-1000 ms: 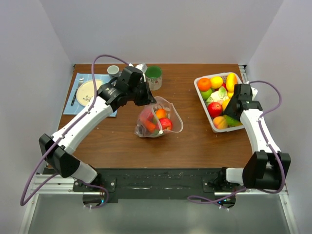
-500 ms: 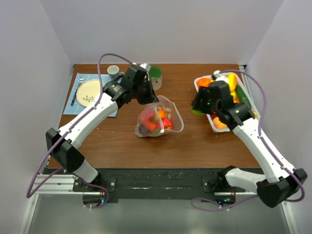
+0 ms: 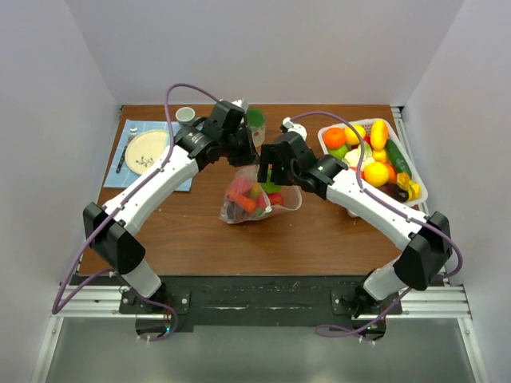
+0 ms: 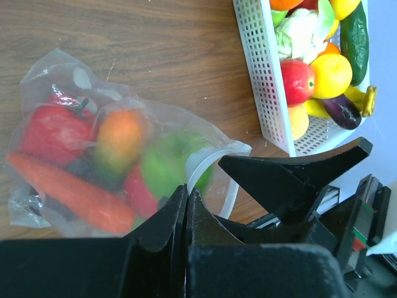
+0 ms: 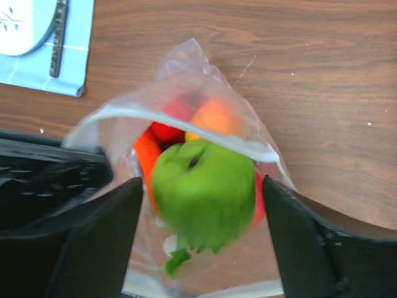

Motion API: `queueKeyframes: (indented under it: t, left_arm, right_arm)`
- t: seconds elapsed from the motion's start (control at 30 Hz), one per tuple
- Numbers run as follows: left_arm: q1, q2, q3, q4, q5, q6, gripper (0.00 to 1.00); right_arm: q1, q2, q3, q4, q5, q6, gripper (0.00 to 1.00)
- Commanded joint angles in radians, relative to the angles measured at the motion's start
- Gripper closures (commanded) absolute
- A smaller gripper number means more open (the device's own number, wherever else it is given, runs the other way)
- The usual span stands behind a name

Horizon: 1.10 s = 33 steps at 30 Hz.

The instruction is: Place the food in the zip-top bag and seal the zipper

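My right wrist view shows the green pepper point(image 5: 200, 192), right gripper point(image 5: 203, 181) released. Left gripper point(image 4: 186, 191) clenches the gaping zip-top bag point(image 4: 68, 124).

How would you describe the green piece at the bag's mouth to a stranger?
On the brown table, find the clear bag lying near its middle. At the bag's open mouth, between the right gripper's spread fingers, is a round bright green fruit; the pieces beside it are red and orange.
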<state>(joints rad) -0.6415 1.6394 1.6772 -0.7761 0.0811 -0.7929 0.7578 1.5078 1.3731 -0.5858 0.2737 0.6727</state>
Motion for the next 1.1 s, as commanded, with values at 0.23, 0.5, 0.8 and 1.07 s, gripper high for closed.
queueKeyframes:
  t: [0.23, 0.5, 0.8, 1.07]
  left_arm:
    - [0.009, -0.043, 0.049, 0.021, 0.02, -0.023, 1.0]
    - [0.019, -0.039, 0.055, 0.032, 0.037, -0.022, 1.0]
    - [0.019, -0.039, 0.053, 0.032, 0.054, -0.014, 1.0]
    - [0.019, -0.047, 0.033, 0.04, 0.059, -0.008, 1.0]
  right_arm:
    - [-0.021, -0.11, 0.122, -0.09, 0.189, -0.062, 0.06]
    - [-0.35, -0.173, 0.061, -0.216, 0.225, -0.191, 0.06]
    - [-0.638, -0.143, -0.109, -0.132, 0.197, -0.229, 0.03]
    - [-0.81, -0.129, -0.232, 0.052, 0.059, -0.151, 0.01]
